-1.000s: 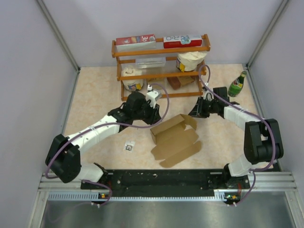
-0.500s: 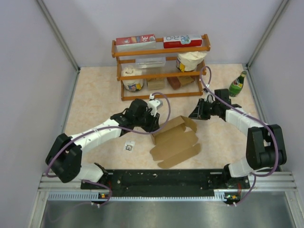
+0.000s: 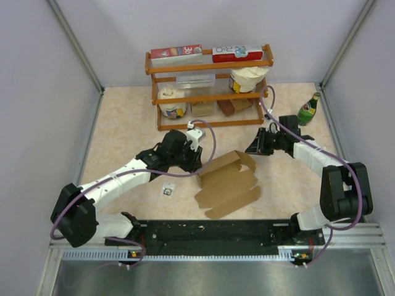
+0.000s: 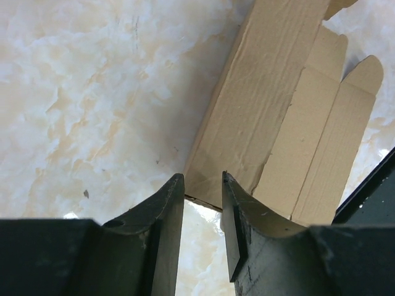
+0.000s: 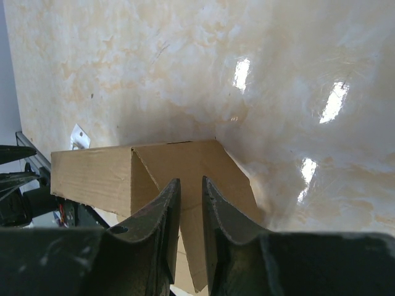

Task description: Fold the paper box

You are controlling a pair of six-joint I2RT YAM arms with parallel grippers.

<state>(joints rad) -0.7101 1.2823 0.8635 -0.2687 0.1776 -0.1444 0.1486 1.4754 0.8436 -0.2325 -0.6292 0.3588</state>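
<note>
The paper box [image 3: 227, 184] is a brown cardboard sheet, partly folded, lying mid-table with its far-left wall raised. My left gripper [image 3: 195, 163] sits at the box's left corner. In the left wrist view the left gripper [image 4: 202, 179] is open, bare table shows between its fingers, and the box corner [image 4: 247, 123] lies just past the tips. My right gripper [image 3: 252, 148] is at the box's far right end, by the rounded flap [image 3: 247, 159]. In the right wrist view the right gripper [image 5: 190, 182] has a narrow gap, with the flap [image 5: 185, 157] face-on behind it and nothing pinched.
A wooden shelf [image 3: 210, 95] at the back holds printed cartons, tubs and small items. A green bottle [image 3: 308, 110] stands at the back right. A small white tag [image 3: 167, 190] lies left of the box. The black base rail [image 3: 210, 231] runs along the near edge.
My left arm has edged nearer and slightly down at the box's left corner. The box has shifted slightly. The right arm has barely moved.
</note>
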